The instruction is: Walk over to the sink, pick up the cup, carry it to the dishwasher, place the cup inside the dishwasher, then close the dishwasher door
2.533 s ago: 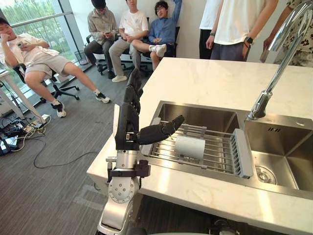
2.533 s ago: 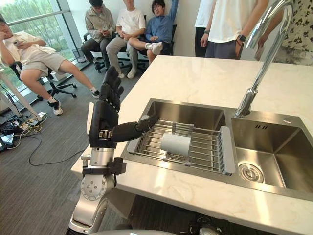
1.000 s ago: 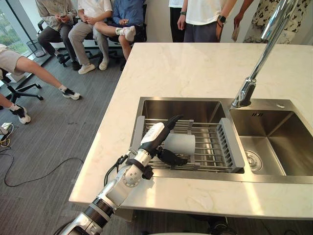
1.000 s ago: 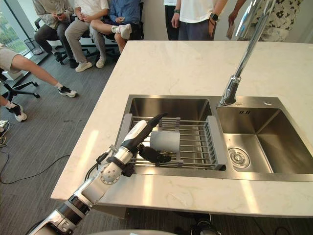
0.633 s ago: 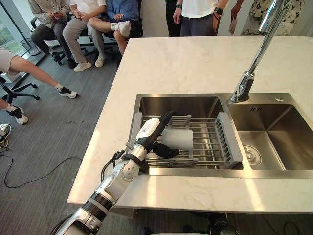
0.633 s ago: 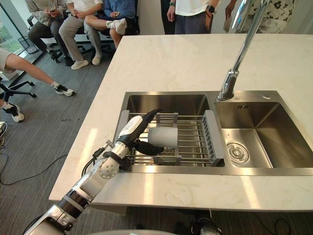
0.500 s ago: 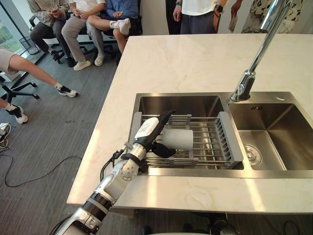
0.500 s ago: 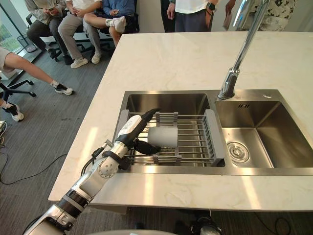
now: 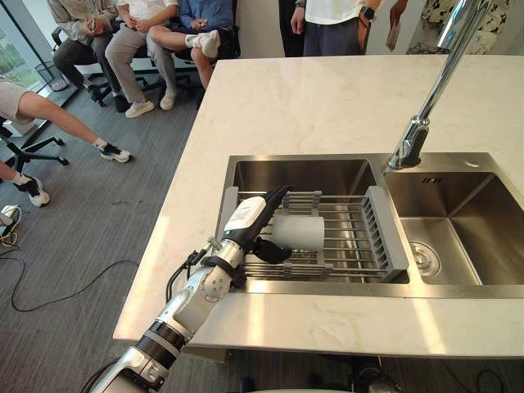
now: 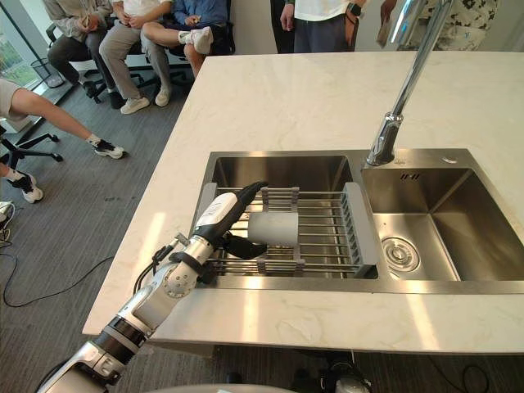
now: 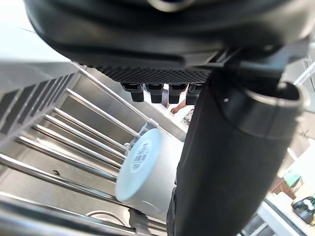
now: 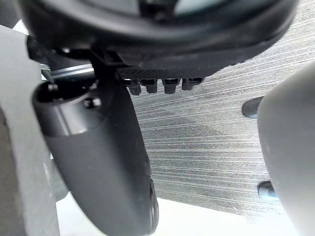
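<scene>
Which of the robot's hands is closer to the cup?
Left. The left hand is right beside the cup on the rack; the right hand hangs over the floor.

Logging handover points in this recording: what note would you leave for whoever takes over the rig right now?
Left hand: open, fingers straight over the cup, thumb at its near side; not closed on it, contact unclear.
Right hand: open, idle above the floor, holding nothing.
The cup lies on its side on the rack across the left basin of the sink.
Done: the robot is at the sink.
Left to do: grasp and lift the cup, carry it to the dishwasher, place it inside, close the door.
</scene>
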{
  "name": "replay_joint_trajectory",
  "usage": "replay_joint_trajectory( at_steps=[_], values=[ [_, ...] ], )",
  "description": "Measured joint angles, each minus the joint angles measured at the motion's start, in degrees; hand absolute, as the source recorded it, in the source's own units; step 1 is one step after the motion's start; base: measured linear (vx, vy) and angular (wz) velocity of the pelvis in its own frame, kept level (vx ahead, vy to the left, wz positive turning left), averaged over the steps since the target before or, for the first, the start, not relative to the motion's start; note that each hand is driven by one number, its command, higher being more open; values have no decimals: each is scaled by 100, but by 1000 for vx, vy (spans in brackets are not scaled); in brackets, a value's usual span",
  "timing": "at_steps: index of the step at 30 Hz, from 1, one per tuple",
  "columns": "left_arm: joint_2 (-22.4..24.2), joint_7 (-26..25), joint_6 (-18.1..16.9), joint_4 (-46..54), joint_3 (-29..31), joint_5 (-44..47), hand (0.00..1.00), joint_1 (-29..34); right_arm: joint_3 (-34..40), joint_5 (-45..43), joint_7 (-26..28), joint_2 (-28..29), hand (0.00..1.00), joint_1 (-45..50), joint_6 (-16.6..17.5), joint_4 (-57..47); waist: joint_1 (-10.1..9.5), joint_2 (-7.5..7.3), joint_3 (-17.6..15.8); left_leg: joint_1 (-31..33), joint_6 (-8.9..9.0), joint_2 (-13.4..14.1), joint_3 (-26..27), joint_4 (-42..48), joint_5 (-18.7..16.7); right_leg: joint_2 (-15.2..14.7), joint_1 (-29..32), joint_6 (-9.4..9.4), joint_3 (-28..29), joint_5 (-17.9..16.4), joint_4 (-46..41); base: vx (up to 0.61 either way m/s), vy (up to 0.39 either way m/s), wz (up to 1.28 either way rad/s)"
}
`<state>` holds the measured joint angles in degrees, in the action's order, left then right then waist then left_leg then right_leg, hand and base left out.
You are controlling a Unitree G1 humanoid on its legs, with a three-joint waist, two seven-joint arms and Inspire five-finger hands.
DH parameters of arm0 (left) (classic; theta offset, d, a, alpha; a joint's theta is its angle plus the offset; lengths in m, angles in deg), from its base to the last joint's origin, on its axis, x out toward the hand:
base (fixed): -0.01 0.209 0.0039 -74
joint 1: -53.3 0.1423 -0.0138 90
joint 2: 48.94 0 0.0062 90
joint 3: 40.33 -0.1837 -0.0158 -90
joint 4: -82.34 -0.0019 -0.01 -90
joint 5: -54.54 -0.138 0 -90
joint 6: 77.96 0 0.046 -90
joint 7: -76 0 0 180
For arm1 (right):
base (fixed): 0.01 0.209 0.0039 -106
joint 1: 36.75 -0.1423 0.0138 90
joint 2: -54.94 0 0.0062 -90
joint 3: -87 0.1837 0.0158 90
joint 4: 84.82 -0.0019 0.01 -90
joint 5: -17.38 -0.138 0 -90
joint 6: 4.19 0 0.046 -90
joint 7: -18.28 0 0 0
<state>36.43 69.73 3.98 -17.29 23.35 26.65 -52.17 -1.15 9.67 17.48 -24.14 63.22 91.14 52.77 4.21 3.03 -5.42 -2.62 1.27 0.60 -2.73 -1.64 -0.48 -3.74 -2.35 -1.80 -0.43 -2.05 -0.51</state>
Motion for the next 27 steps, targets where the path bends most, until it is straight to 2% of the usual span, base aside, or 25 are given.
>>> replay_joint_trajectory(
  at_steps=[9, 14, 22, 27],
  values=[
    [-95, 1, 26, 0, -12, -177, 100, -115, -3, -5, 36, -20, 100, 4, 0, -28, 2, 34, -17, 6, 0, -14, -48, 25, 0, -12, -21, 0, -38, -1, 1, 0, 0, 1],
    [-158, 3, 63, 0, -215, -427, 100, -259, -8, -14, 41, -55, 100, 16, -1, -85, 5, 86, -47, 15, -1, -33, -80, 31, 1, -27, -22, 0, -52, -1, 11, 0, 0, 0],
    [-155, 25, 159, -10, -379, -642, 100, -393, -15, -18, 41, -52, 100, -26, -2, -85, 120, 95, -53, 52, -1, -41, -153, 20, 1, -31, -29, 0, -106, 1, 68, 1, -5, 3],
    [-76, 60, 203, -230, -481, -705, 100, -602, -12, -21, 41, -60, 100, -30, -2, -90, 127, 112, -64, 52, -1, -44, -161, 22, 1, -36, -35, 1, -115, 2, 70, 0, 0, 0]
  ],
)
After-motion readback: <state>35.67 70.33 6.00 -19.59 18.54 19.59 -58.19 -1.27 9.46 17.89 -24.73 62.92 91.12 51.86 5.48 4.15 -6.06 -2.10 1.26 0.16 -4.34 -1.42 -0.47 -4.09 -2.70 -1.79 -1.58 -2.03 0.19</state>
